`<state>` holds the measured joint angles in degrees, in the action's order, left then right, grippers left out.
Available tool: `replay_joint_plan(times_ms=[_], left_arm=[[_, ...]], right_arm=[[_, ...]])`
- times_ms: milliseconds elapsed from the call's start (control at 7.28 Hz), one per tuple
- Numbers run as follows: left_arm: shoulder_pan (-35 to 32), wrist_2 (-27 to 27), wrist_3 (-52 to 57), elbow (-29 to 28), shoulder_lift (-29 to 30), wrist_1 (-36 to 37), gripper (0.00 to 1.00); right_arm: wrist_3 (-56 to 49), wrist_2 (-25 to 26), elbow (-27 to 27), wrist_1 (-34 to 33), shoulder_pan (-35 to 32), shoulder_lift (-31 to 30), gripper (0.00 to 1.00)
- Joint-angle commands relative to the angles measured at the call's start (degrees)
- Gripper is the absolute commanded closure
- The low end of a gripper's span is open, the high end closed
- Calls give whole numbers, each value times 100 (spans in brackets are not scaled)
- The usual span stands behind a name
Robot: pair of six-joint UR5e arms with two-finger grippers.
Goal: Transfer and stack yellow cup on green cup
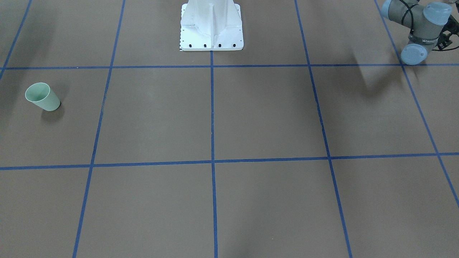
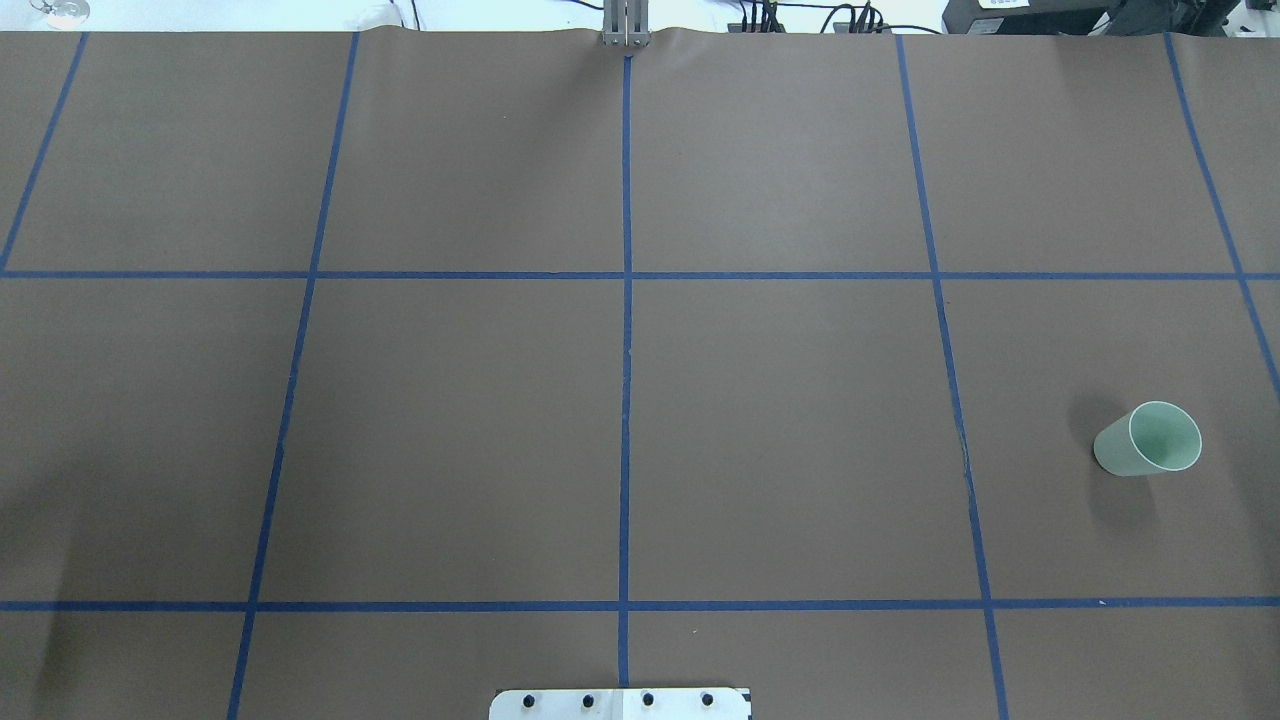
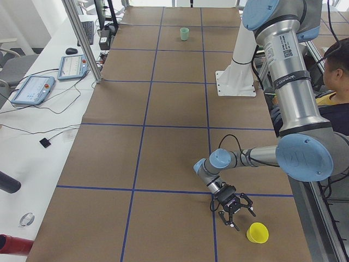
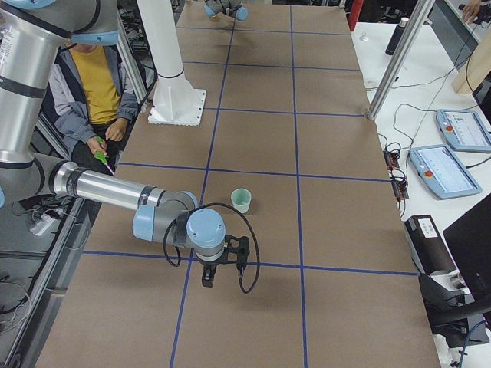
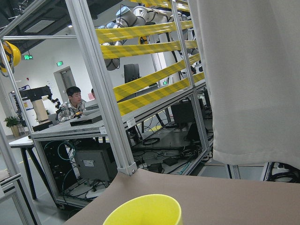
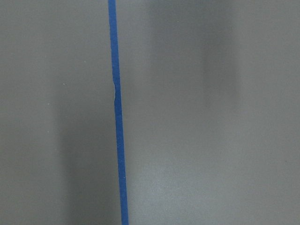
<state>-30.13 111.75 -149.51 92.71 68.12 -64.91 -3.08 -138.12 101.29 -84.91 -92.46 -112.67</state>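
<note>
- At the left gripper (image 3: 234,215), the fingers are open. It is shown in the front and side views, and no fingers are shown by its own wrist camera.
- Just beside that gripper, and apart from it, the yellow cup (image 3: 257,233) is seen standing rim up on the table (image 2: 450,400), near the end on the robot's left. Nothing is recorded as held.
- The right gripper (image 4: 222,274) is found low over a blue tape line (image 6: 117,112). Its fingers are released too.
- Handling is judged as follows: the yellow cup is likely light, thin-walled and smooth. Under a hard squeeze, flexing or slipping along the taper is to be expected.
- A hold across the wall just below the rim is advised, or one finger inside the rim and one outside.
- The yellow cup is noted as bright, plain and tapered, wider at the rim, without a handle.
- The green cup (image 2: 1148,439) is seen upright on the robot's right side, well apart from the yellow cup.
</note>
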Motion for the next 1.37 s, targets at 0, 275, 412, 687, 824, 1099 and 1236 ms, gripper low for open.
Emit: replay_joint_plan(times_ms=[0, 275, 412, 687, 824, 1099, 1236], left_arm=[[16, 285, -498, -217, 9, -48, 0], [16, 593, -657, -429, 17, -75, 0], [16, 776, -745, -456, 26, -101, 0], [34, 848, -825, -473, 26, -154, 0], [34, 849, -834, -621, 35, -276, 0], [34, 840, -825, -1087, 35, -697, 0], [51, 840, -816, -1150, 35, -751, 0]], right_arm=[[0, -5, 40, 1, 0, 8, 0], [-9, -5, 49, 1, 0, 8, 0], [-9, -5, 49, 1, 0, 8, 0], [-18, -5, 49, 1, 0, 26, 0], [-18, -5, 83, 1, 0, 26, 0], [-18, -5, 93, 18, 0, 26, 0], [-18, -5, 93, 45, 0, 26, 0]])
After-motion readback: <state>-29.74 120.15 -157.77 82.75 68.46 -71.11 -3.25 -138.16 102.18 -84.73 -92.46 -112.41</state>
